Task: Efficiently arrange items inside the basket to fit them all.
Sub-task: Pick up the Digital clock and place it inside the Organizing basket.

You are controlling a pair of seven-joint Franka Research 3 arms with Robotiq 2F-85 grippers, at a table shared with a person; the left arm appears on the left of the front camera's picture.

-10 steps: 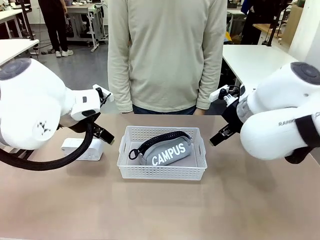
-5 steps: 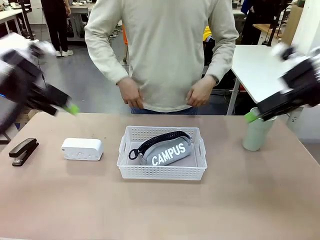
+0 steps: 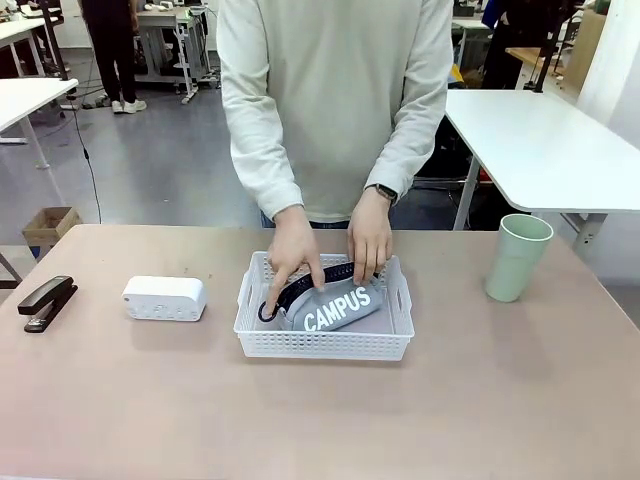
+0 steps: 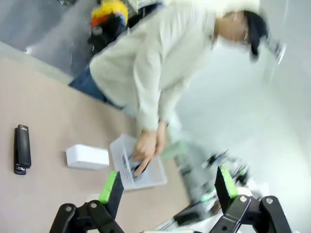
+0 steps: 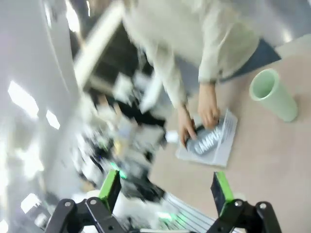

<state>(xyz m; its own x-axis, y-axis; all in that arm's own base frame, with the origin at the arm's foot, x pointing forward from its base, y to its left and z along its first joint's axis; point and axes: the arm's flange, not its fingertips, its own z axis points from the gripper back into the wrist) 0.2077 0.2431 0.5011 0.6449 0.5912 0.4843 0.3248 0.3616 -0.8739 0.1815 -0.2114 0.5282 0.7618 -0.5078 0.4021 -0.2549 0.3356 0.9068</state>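
The white basket (image 3: 325, 345) sits mid-table with the grey "CAMPUS" pouch (image 3: 340, 310) lying inside it. Both of the person's hands (image 3: 295, 250) rest on the pouch's zipper side. Left of the basket are the white boxy device (image 3: 164, 298) and, farther left, the black stapler (image 3: 45, 302). The pale green cup (image 3: 518, 257) stands upright at the right. My left gripper (image 4: 167, 187) is open, high above the table, with the stapler (image 4: 21, 148), device (image 4: 87, 157) and basket (image 4: 150, 175) far below. My right gripper (image 5: 166, 190) is open too, high over the pouch (image 5: 209, 141) and cup (image 5: 273, 94).
The person stands at the table's far edge, leaning over the basket. White tables stand behind at the left and right. Bare tabletop (image 3: 320, 420) stretches in front of the basket and between it and the cup.
Both arms have swung up and out of the front view. The person's hands have come down from the waist onto the pouch in the basket.
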